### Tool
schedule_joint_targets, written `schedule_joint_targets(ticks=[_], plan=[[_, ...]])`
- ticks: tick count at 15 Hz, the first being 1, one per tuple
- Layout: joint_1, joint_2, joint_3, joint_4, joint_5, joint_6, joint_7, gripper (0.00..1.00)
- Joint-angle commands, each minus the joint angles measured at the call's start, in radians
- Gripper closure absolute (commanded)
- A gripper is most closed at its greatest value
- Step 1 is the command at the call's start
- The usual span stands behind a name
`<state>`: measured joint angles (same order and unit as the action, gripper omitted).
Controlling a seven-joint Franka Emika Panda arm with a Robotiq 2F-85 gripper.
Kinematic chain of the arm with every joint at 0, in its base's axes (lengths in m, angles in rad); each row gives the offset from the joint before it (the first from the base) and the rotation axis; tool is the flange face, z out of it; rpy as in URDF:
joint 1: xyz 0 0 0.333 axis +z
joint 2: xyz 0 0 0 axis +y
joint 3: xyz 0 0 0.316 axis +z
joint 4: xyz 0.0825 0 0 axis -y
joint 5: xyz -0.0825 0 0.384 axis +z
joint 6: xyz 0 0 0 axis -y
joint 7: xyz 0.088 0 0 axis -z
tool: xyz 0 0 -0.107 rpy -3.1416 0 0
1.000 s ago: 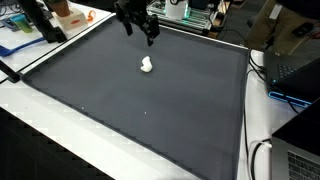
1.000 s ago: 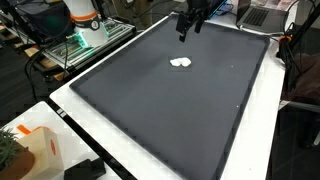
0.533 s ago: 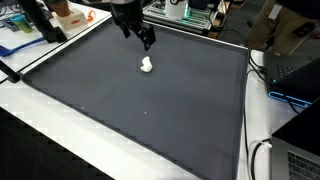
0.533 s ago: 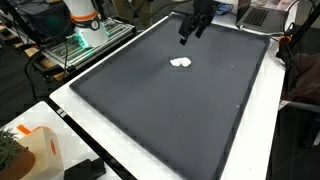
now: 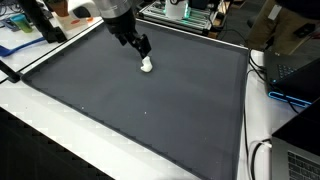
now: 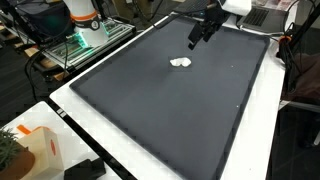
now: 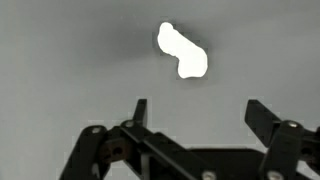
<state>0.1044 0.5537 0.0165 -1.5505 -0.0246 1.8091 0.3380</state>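
Hovering low over the dark grey mat (image 5: 150,110) that covers the table (image 5: 255,110), the claw (image 5: 143,46) is spread wide and holds nothing. The wrist view shows both fingers (image 7: 140,108) well apart with only bare mat in the gap.

A small white lump (image 5: 147,65), soft-looking and of uncertain material, lies on the mat in its far half, alone, with no other item near it. In both exterior views the claw is close beside the lump but not touching it, and is tilted toward it.

Seen from the wrist, the lump lies ahead of the fingertips and slightly left of the midline between them. Its long axis runs on a diagonal across the line joining the two fingers, neither square to it nor parallel. The claw is not low enough to touch the mat.
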Motion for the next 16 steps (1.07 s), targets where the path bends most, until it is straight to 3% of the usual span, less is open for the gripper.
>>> schedule_joint_targets(ticks=[1, 6, 10, 16], plan=[[0.007, 0.004, -0.009, 0.007, 0.006, -0.004, -0.004, 0.00], [-0.014, 0.072, -0.010, 0.078, 0.041, -0.042, -0.014, 0.00], [-0.058, 0.135, 0.001, 0.140, 0.138, -0.072, -0.056, 0.00], [-0.078, 0.233, -0.015, 0.274, 0.148, -0.203, -0.061, 0.00]])
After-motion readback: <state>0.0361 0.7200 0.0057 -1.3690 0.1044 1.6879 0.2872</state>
